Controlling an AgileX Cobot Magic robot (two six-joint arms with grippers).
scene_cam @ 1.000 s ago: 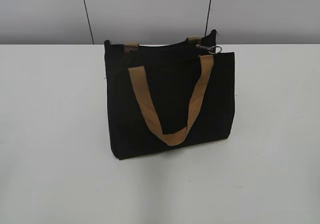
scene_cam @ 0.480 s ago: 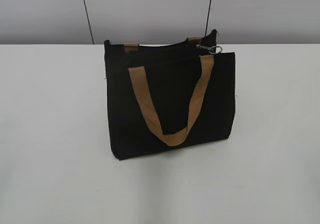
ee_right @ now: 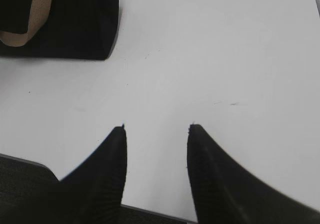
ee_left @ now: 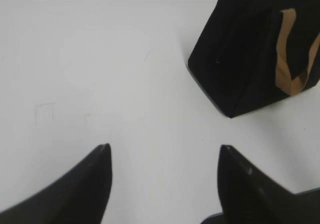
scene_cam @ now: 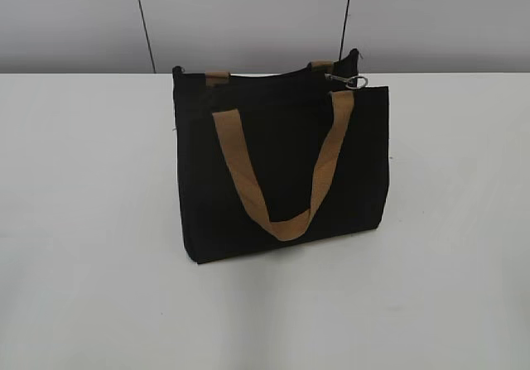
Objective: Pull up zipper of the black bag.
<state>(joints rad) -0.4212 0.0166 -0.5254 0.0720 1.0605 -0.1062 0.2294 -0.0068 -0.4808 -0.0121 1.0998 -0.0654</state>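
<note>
The black bag (scene_cam: 281, 163) stands upright in the middle of the white table, with a tan strap handle (scene_cam: 281, 180) hanging down its front. The zipper (scene_cam: 352, 82), a small silver slider with a round ring, sits at the bag's top right corner. The bag also shows at the top right of the left wrist view (ee_left: 250, 58) and at the top left of the right wrist view (ee_right: 75, 23). My left gripper (ee_left: 162, 151) is open over bare table, well short of the bag. My right gripper (ee_right: 156, 129) is open near the table's front edge. Neither gripper shows in the exterior view.
The white table (scene_cam: 83, 221) spreads around the bag on all sides. A grey panelled wall (scene_cam: 248, 14) stands behind it. The table's near edge (ee_right: 25, 161) shows under my right gripper.
</note>
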